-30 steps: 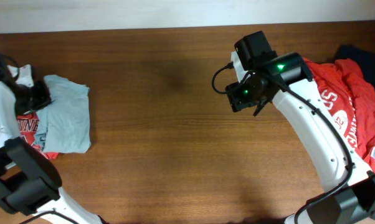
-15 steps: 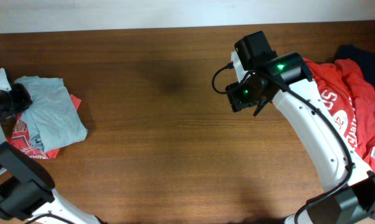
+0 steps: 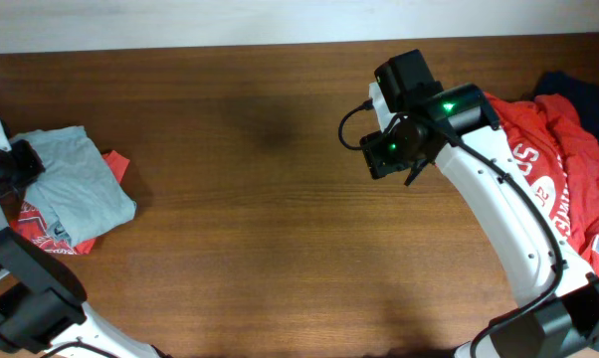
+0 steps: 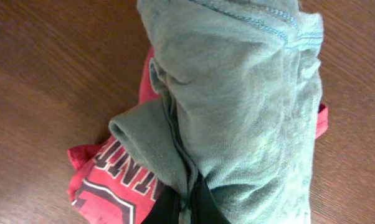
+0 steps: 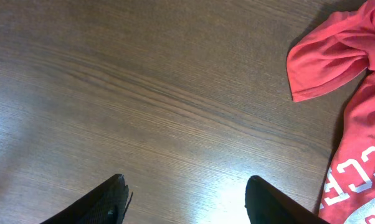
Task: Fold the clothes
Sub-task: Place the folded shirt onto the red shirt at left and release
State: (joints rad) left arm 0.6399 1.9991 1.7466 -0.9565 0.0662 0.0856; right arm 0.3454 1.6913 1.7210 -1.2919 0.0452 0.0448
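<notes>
A folded grey-green shirt (image 3: 76, 179) lies at the table's far left on top of a folded red shirt with white lettering (image 3: 41, 221). My left gripper (image 3: 19, 164) is shut on the grey shirt's edge; the left wrist view shows the grey shirt (image 4: 250, 106) pinched between the black fingers (image 4: 186, 202), with the red shirt (image 4: 106, 186) under it. My right gripper (image 5: 186, 190) is open and empty over bare wood, near a pile of red shirts (image 3: 553, 169) at the right; one red shirt (image 5: 356, 99) shows in the right wrist view.
A dark navy garment (image 3: 578, 85) lies at the back right under the red pile. The brown wooden table (image 3: 260, 219) runs to a white wall at the back edge.
My left gripper has dragged the grey shirt leftward over the red shirt, toward the table's left edge. The right arm has not moved.
</notes>
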